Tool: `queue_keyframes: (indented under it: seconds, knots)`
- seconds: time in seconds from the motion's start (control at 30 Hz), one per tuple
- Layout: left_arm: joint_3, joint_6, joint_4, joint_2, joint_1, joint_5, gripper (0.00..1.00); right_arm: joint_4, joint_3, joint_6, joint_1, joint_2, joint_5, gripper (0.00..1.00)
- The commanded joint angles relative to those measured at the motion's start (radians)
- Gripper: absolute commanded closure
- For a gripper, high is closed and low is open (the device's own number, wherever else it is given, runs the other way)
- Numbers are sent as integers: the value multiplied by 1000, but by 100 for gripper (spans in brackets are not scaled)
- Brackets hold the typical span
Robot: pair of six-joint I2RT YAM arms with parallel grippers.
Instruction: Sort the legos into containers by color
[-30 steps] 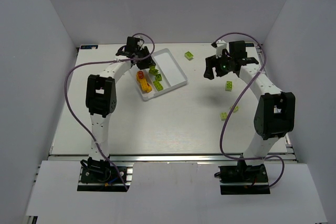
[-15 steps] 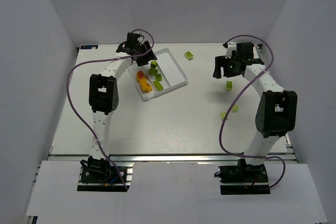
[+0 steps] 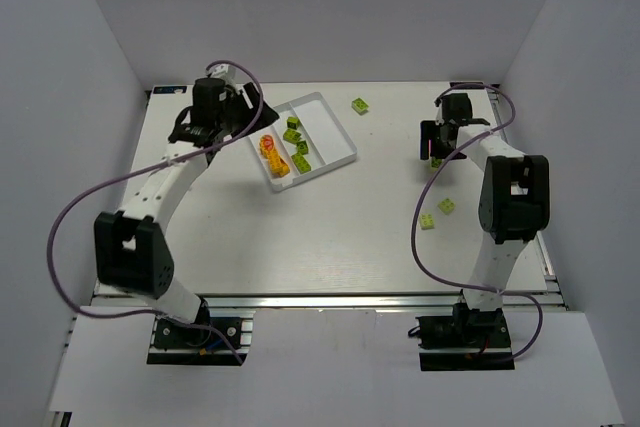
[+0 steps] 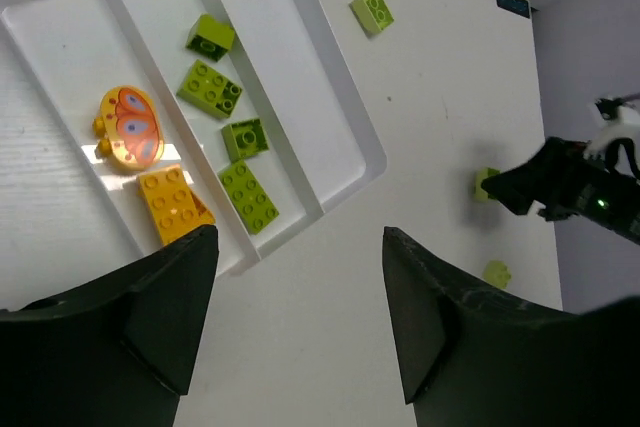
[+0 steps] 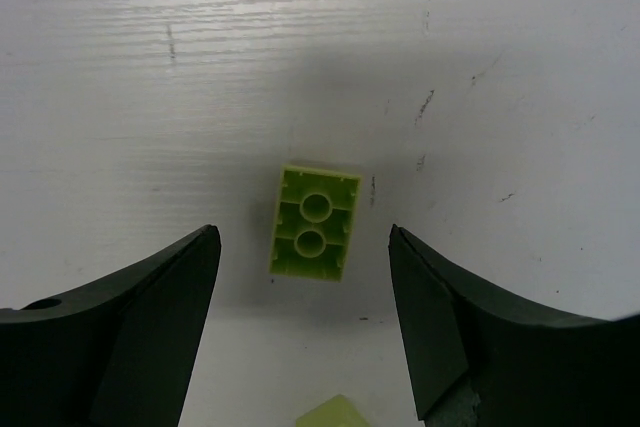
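Right pincer (image 5: 302, 247) stands released, jaws spread wide and pointing at the table (image 3: 330, 237). A lime green brick (image 5: 313, 222) lies flat between the two fingers at the middle of the wrist frame, bare table showing on both sides, so nothing is grasped. Its face shows two round rings; I take that for the underside, though the view is close and I would not swear to it. A corner of another lime piece (image 5: 330, 412) pokes in at the bottom edge. From the top camera this pincer sits at upper right, with two more lime bricks (image 3: 446, 206) (image 3: 428, 221) loose on the table below it. Left pincer (image 4: 300, 237) is also released, nothing between its fingers, hanging over the near corner of the white tray (image 4: 290, 57), which fills the upper left of its frame. Middle compartment holds four lime bricks (image 4: 210, 37) (image 4: 210, 87) (image 4: 244, 137) (image 4: 250, 197) in a line. Left compartment holds an orange-yellow brick (image 4: 175, 207) and a rounded orange piece (image 4: 130, 127) with a printed top. One lime brick (image 4: 372, 9) lies on the table just past the tray, top centre.
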Motion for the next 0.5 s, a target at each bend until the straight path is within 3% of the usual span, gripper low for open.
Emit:
queue_keyframes:
  seconds: [0.0,0.2,0.3,0.47]
  knots:
    - [-174,6,55,-148,6,-10,24,6,33,29,-4,28,87,26]
    - [-371,-40,67,-356,6,-71,23,7,38,43,-3,72,66,32]
    - [-429,-63,63,-415,6,-79,22,3,39,48,-4,89,45,46]
    - [-489,-91,60,-498,-4,-93,23,-6,67,1,0,81,-47,80]
